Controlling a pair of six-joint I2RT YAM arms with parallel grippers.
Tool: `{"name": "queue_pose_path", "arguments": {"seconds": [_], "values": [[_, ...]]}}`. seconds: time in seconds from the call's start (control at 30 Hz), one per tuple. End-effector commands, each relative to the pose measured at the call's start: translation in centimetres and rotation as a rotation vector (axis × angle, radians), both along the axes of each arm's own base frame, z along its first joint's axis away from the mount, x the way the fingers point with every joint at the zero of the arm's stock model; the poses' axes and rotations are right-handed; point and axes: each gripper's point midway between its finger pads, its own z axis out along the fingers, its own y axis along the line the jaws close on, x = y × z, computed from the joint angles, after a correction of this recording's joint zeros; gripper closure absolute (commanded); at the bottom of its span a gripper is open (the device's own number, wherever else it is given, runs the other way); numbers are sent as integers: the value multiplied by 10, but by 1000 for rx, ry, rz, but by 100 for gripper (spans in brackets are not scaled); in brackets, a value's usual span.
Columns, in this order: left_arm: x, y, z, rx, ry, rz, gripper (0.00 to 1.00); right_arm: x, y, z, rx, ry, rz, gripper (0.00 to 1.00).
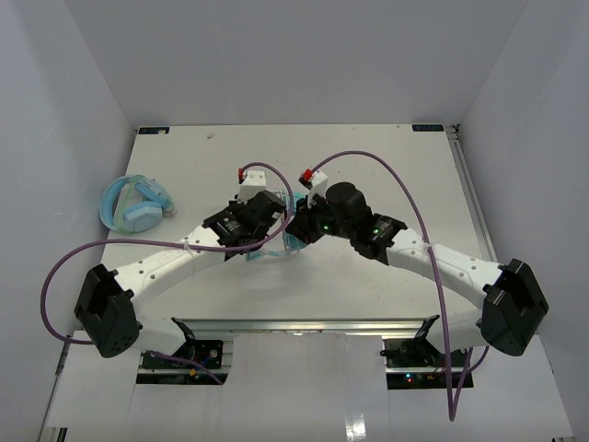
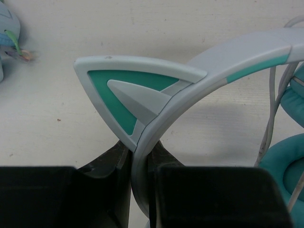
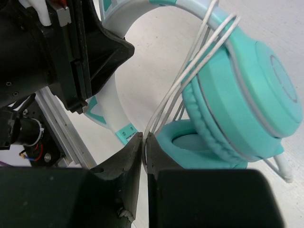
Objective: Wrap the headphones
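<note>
The teal cat-ear headphones (image 1: pixel 293 243) are held above the table's middle between my two grippers, mostly hidden by them in the top view. My left gripper (image 2: pixel 140 156) is shut on the pale headband (image 2: pixel 213 66) just below one pointed cat ear (image 2: pixel 128 95). My right gripper (image 3: pixel 144 142) is shut on the thin white cable (image 3: pixel 199 61), which runs in several strands over the top of a teal ear cup (image 3: pixel 256 85). The second ear cup (image 3: pixel 199 142) sits right beside my right jaws. My left gripper's black body (image 3: pixel 90 52) is close at the left.
Bulkier light-blue headphones (image 1: pixel 134 203) lie at the table's left edge, also at the top left of the left wrist view (image 2: pixel 7 28). A metal rail (image 1: pixel 474 207) runs along the table's right edge. Purple arm cables loop above both wrists.
</note>
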Motion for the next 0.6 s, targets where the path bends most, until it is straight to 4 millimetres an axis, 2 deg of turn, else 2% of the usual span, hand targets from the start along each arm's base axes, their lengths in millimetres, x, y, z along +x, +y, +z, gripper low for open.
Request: {"name": "queue_pose_path", "arguments": {"seconds": [0.0,0.33,0.57], "values": [[11,-4,40,-163,-120,94,100,5,-4,14,-24,-86,-140,87],[7,-4,46,-231,-130,132,100,-3,-9,2,-126,-142,-276,87],[5,-8,52,-297,-125,141,100,-7,-14,-3,-146,-158,-311,86]]}}
